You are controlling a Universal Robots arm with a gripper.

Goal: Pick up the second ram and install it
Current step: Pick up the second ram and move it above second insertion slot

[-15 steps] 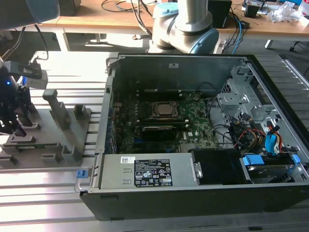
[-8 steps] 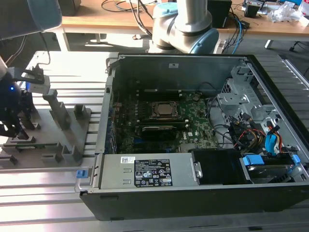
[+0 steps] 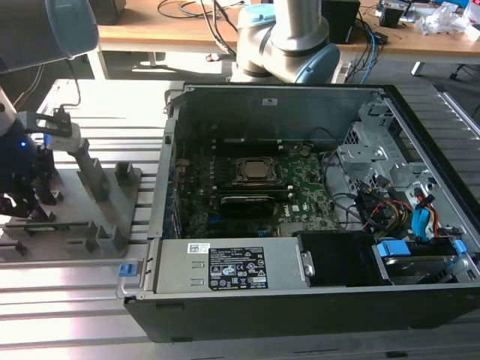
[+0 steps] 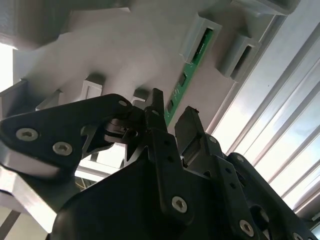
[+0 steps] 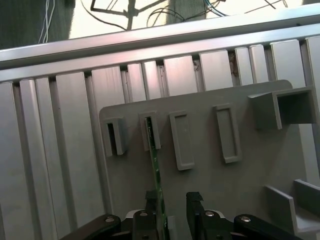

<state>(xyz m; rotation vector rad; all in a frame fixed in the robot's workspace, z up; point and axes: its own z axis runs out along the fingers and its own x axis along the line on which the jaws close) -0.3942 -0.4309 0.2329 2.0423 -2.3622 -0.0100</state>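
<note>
The second ram (image 5: pixel 155 160) is a thin green stick standing on edge in a slot of the grey holder plate (image 5: pixel 210 185). In the second wrist view, the ram (image 4: pixel 192 55) runs down to my gripper. My gripper (image 5: pixel 172 202) is open and straddles the stick's near end. One black finger (image 5: pixel 150 202) sits close against it, and the other finger (image 5: pixel 195 202) stands a little apart. In the second wrist view the gripper (image 4: pixel 172 112) shows the same, with the stick between the fingertips. In the exterior view the gripper (image 3: pixel 19 199) hangs over the holder (image 3: pixel 97 217) at that view's left.
The open computer case (image 3: pixel 300 97) lies at the exterior view's right, with the green motherboard (image 3: pixel 304 191) and CPU socket (image 3: pixel 255 171) inside. Cables and drive bays (image 3: pixel 390 195) crowd its right end. Grey posts (image 3: pixel 90 172) rise from the holder. Ribbed aluminium table (image 5: pixel 65 150) surrounds it.
</note>
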